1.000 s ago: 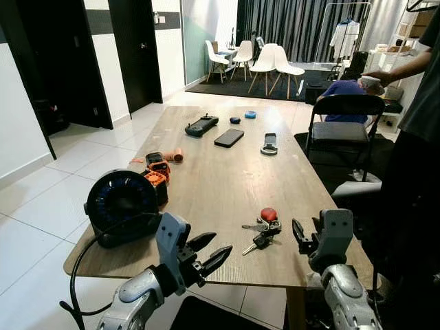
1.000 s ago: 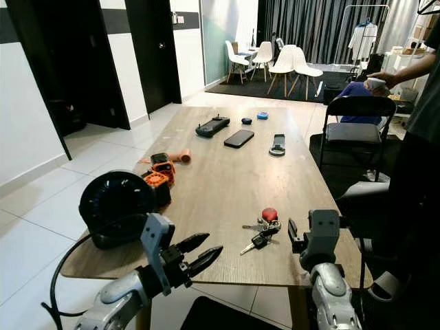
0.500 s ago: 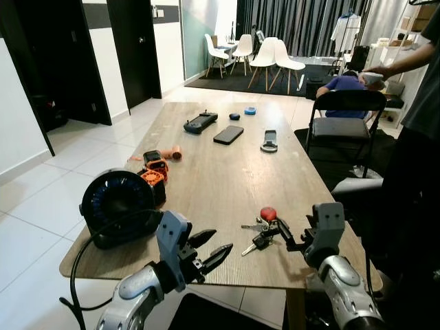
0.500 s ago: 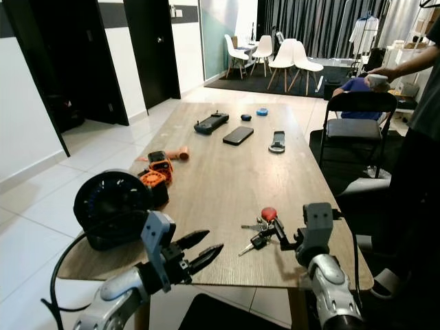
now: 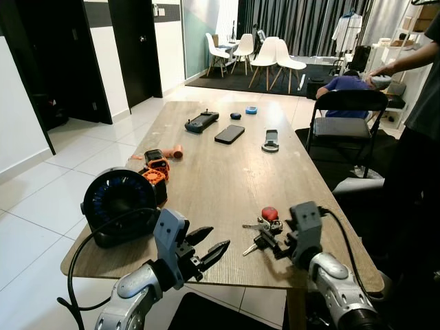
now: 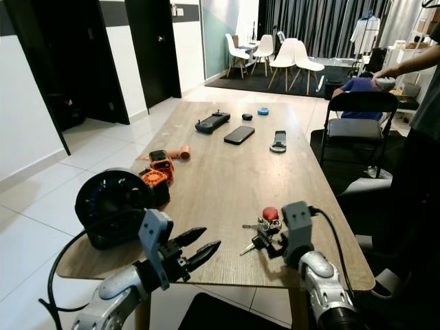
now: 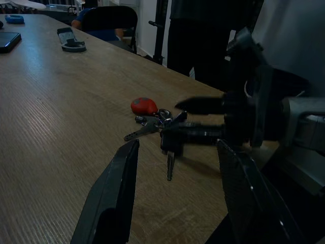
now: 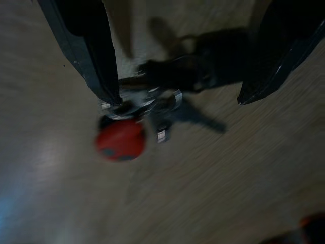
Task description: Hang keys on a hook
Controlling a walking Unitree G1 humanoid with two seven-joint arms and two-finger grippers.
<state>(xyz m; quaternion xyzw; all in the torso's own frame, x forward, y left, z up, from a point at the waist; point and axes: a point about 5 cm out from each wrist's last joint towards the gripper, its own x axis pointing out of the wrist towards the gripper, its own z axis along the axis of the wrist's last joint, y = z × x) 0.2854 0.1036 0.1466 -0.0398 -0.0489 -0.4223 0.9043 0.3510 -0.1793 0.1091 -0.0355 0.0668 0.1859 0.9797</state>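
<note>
My right gripper (image 8: 177,66) stands with fingers apart over the keys (image 5: 265,230), which lie flat on the table (image 5: 220,172) near its near right edge; to grip well I should lower until both fingers straddle the ring beside the red fob (image 8: 121,141), then close. My left gripper (image 5: 206,251), also apart, hovers off the near edge. Compared with a second ago, my right gripper has moved left from beside the keys to directly over them.

The wooden table (image 5: 227,172) is light brown with a fine straight grain. On its near right, the bunch of keys (image 5: 263,227) is silver and black with a red fob (image 5: 269,214). At near left, the round fan (image 5: 118,205) is black; beside it is an orange-and-black tool (image 5: 155,170). Far off lie a black phone (image 5: 229,134) and a blue disc (image 5: 251,110). The far chairs (image 5: 268,60) are white.
</note>
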